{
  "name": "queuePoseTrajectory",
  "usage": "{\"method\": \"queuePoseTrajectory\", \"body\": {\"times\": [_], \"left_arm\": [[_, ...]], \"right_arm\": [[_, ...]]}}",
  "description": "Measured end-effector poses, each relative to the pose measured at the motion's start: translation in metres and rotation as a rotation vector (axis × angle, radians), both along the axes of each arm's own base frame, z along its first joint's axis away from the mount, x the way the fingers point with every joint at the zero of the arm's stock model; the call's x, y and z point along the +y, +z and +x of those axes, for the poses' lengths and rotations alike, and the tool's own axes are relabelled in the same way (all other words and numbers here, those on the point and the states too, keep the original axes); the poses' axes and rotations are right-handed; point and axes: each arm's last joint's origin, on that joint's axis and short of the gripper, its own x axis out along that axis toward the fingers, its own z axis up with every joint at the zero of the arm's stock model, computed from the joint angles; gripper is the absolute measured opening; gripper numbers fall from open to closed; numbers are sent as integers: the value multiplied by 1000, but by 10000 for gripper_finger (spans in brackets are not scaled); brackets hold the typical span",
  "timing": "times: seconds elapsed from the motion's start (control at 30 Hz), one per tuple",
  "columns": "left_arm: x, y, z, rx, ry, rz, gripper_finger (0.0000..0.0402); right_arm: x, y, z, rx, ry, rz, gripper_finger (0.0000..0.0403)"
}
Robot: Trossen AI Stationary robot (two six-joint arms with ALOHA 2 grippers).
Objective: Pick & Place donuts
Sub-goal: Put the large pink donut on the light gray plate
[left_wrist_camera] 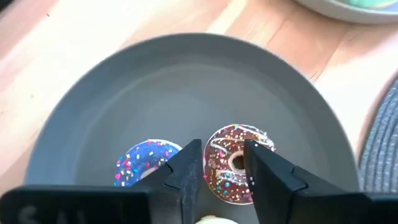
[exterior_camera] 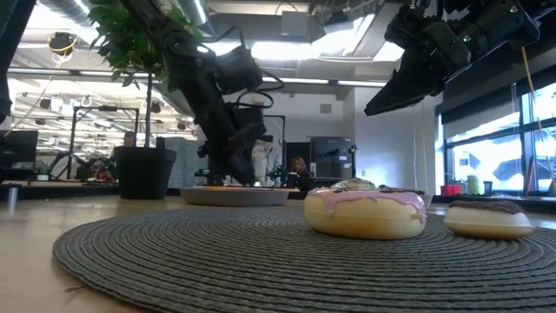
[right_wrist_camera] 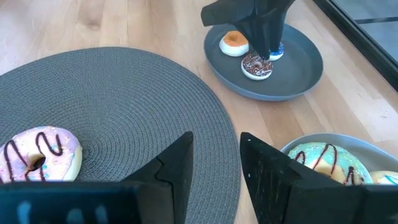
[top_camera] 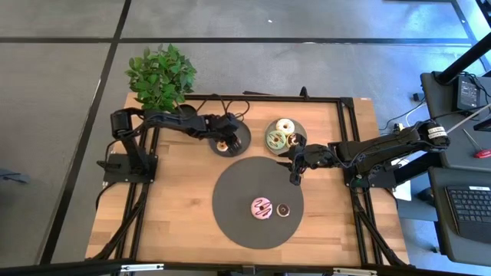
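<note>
**Operator:** Donuts status. Report positions.

**Technician:** Two remain on the dark round mat (top_camera: 230, 201): the pink donut (top_camera: 262, 208) and, just beside it, the small chocolate donut (top_camera: 283, 209). The left plate (top_camera: 241, 133) holds three: the brown sprinkled donut (left_wrist_camera: 234, 163), the blue sprinkled donut (left_wrist_camera: 144, 159) and the orange-iced donut (right_wrist_camera: 234, 43). The right plate (top_camera: 271, 129) holds a white donut, a green donut and a brown iced donut.

**Operator:** Grippers?

**Technician:** The left gripper (left_wrist_camera: 224, 165) is low over its plate, fingers slightly apart, straddling the brown sprinkled donut; the left wrist view shows a gap at the tips, so the donut reads as released rather than clamped. The right gripper (top_camera: 295, 176) hangs raised over the mat's edge near the right plate, fingers apart, holding nothing.

**Operator:** Failure modes from this state?

**Technician:** Three are likely.
1. If the left fingers lift off-vertical, a tip may drag the brown sprinkled donut into the blue one or off the plate.
2. The two mat donuts lie close together; a finger descending for the pink one may knock the chocolate one away.
3. The right plate is crowded; a further drop may land on an existing donut and roll off.
</note>
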Motion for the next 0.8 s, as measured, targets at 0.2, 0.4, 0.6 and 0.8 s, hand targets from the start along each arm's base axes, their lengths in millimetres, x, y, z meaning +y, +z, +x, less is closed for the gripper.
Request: {"method": "queuePoseTrajectory", "body": {"times": [0.2,0.4,0.6,0.8], "left_arm": [[-2,14,-3,-38,-12,2,133],[-24,32,-2,-84,-122,-3,131],[-77,39,13,-149,-409,0,131],[-125,44,19,-210,-567,20,133]], "right_arm": [[0,0,0,0,0,1,134],[0,-1,0,5,1,4,134],[16,-7,1,58,234,93,134],[42,-32,11,138,357,135,134]]}}
